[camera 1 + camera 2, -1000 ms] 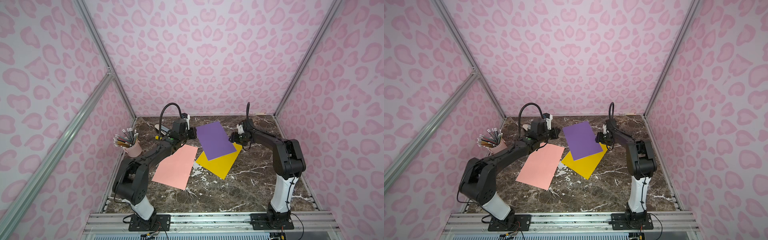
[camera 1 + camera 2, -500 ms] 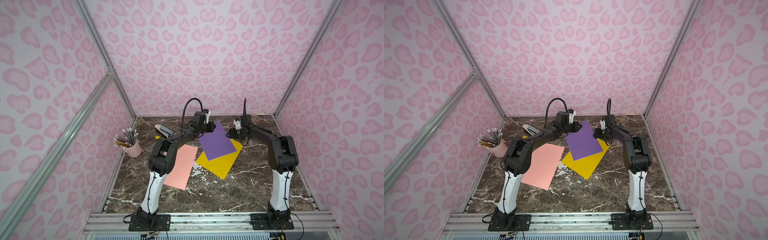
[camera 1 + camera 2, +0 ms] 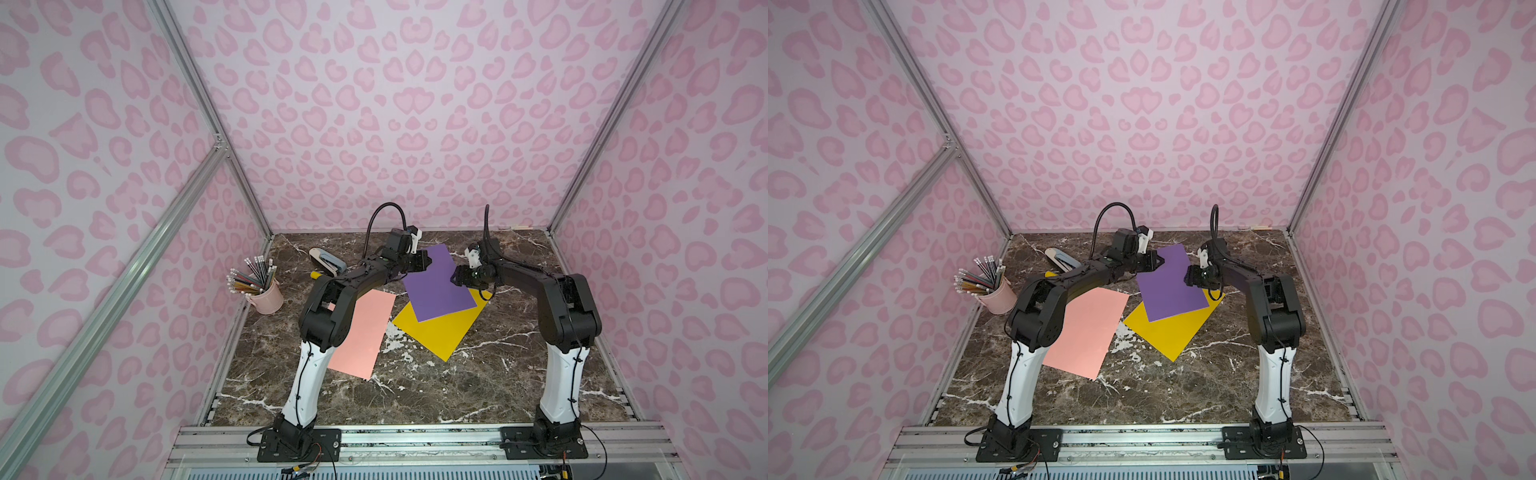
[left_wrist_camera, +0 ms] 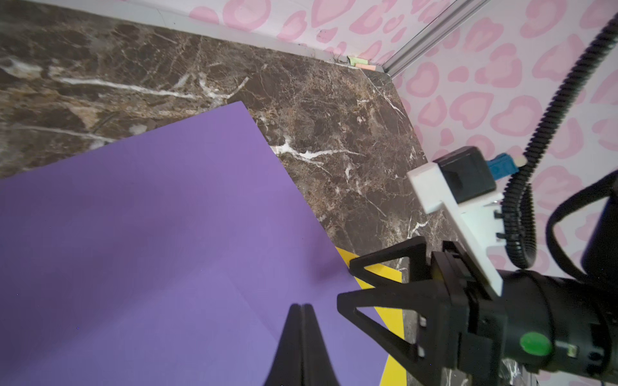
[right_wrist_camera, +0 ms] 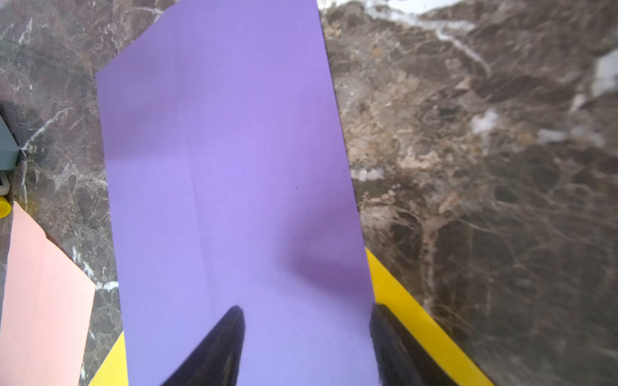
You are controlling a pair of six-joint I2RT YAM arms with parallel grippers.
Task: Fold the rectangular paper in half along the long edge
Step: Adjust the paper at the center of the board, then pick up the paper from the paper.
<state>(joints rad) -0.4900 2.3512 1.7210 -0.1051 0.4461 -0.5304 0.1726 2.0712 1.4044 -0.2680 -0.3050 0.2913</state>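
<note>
Moved since a second ago: the left arm (image 3: 328, 316) has swung from a low, outstretched reach into an upright arch, and the left gripper (image 3: 427, 262) has travelled from beside the sheets to the far left edge of the purple rectangular sheet of paper (image 3: 436, 286); the right gripper (image 3: 454, 277) has edged slightly inward, and the sheet itself has shifted slightly to the right.
Left gripper state: fingers pressed together, tips over the purple rectangular sheet of paper in the left wrist view; nothing shows between them, and I cannot tell whether they touch the paper.
Right gripper state: fingers spread, at the sheet's right long edge; in the right wrist view one finger (image 5: 220, 347) is over the purple and the other over the yellow strip beside it.
Task paper, place: flat and unfolded toward the back of the dark brown marble tabletop (image 3: 457, 395), between the two grippers, long edges running away from the robot with a slight tilt.
Task paper, surface: a faint straight line runs lengthwise down it in the right wrist view.
Underneath: a yellow sheet of paper (image 3: 440, 336), its far part covered by the purple one.
Left of these: a salmon-pink sheet of paper (image 3: 365, 332), flat, partly hidden by the left arm, one corner just beside the yellow sheet.
Left edge: a pale pink cup of pencils (image 3: 266, 297).
Back left: a grey and white stapler (image 3: 326, 259).
</note>
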